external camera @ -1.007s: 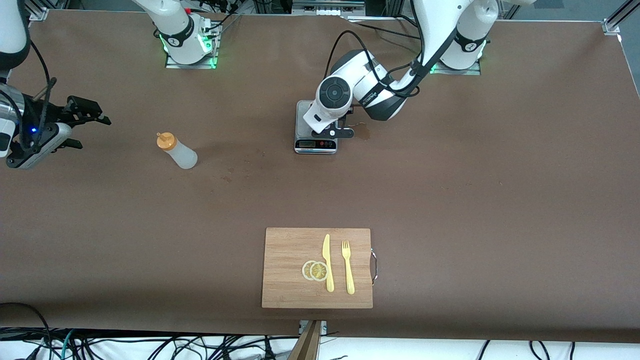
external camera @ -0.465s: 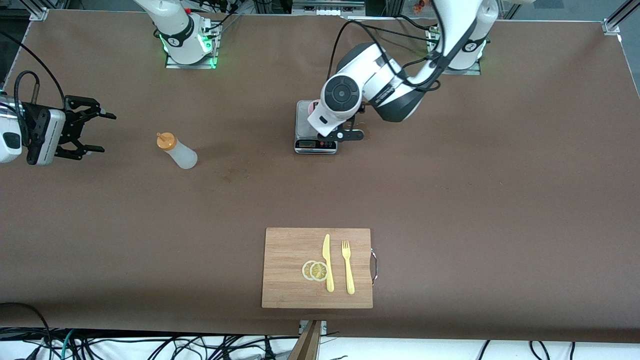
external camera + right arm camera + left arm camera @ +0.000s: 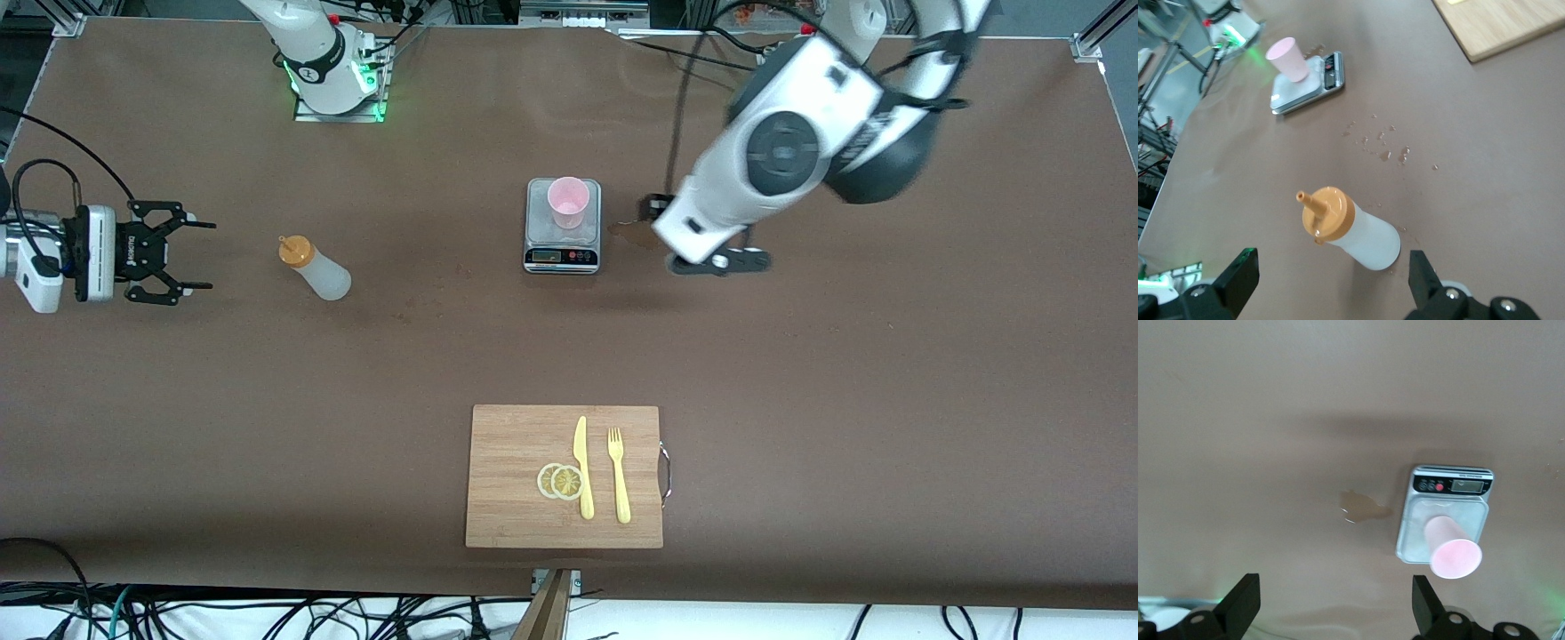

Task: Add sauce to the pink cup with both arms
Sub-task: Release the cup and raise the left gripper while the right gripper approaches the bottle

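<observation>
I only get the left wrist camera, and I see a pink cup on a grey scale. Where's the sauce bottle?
Observer: The whitish plastic squeeze bottle with an orange cap sits toward the right arm's end of the table, apart from the pale pink plastic cup.
Operator: Who's near it?
Observer: The right gripper, open, is beside it, not touching; the left gripper is over the table beside the grey scale.
Operator: Anything else?
Observer: A wooden cutting board, nearer the front camera.

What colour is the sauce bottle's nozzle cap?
Orange, on the translucent whitish sauce bottle; the right wrist view shows it best.
</observation>
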Controlling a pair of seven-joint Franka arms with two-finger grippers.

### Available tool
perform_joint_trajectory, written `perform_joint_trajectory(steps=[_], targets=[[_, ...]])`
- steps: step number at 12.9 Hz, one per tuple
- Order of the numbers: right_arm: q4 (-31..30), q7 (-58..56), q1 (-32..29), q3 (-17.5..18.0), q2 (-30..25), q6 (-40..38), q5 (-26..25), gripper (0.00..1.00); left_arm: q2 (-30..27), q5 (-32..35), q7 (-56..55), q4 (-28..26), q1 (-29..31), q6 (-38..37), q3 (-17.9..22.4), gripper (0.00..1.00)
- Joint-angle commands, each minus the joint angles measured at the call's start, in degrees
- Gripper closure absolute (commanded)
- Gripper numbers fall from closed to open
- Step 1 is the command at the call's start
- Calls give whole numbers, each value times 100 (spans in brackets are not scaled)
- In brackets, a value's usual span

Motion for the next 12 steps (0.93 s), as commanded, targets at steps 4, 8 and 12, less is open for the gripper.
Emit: perform_joint_trajectory(steps=[4, 8, 12], targets=[[-23, -2571, -225, -160, 1042, -645, 797, 0, -796, 515, 1663, -199, 626, -157, 774, 0], [-23, -4031, -304, -178, 1693, -935, 921, 0, -1709, 841, 2012, -1040, 185, 657, 1735, 0], [-15, -4473, -313, -178, 2159, -953, 1087, 0, -1783, 780, 2146, -975, 220, -15, 1692, 0]])
